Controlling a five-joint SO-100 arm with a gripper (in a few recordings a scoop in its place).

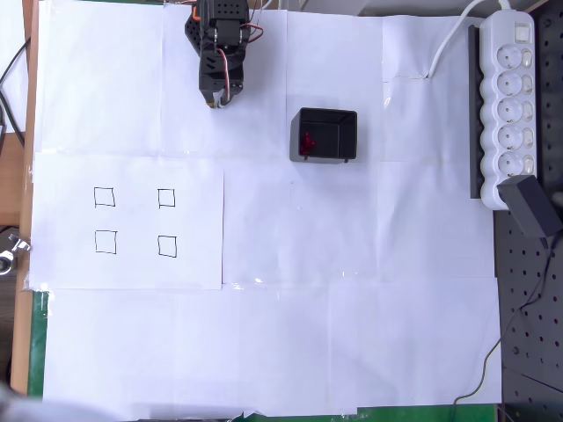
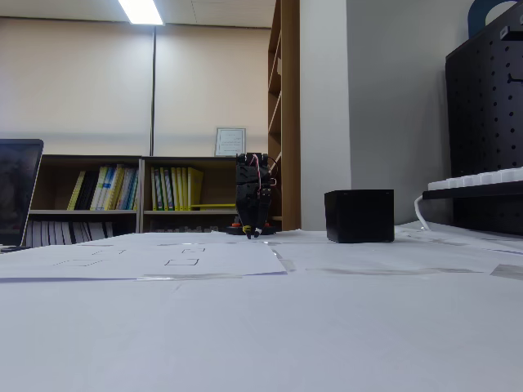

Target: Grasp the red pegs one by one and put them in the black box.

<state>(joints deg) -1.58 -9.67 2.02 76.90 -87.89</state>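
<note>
In the overhead view the black two-finger gripper [image 1: 219, 103] sits at about 11 o'clock on the white paper-covered table [image 1: 352, 308], folded back near the arm's base and pointing down at the paper. Its fingertips look drawn together with nothing between them, though they are small in this view. In the fixed view the gripper [image 2: 255, 234] hangs tip-down just above the table surface.

The small black rectangular open-topped plastic box [image 1: 324, 135] stands just right of centre toward 12 o'clock, at 4 o'clock from the gripper and apart from it. Inside, against its left wall, lie dark-red round pegs [image 1: 307, 141]; how many cannot be told. In the fixed view the box [image 2: 359, 216] shows its closed side.

Four hand-drawn black square outlines [image 1: 135, 221] sit at 9 o'clock, each bare inside. A white power strip [image 1: 508, 97] lies along the 2 o'clock edge.
</note>
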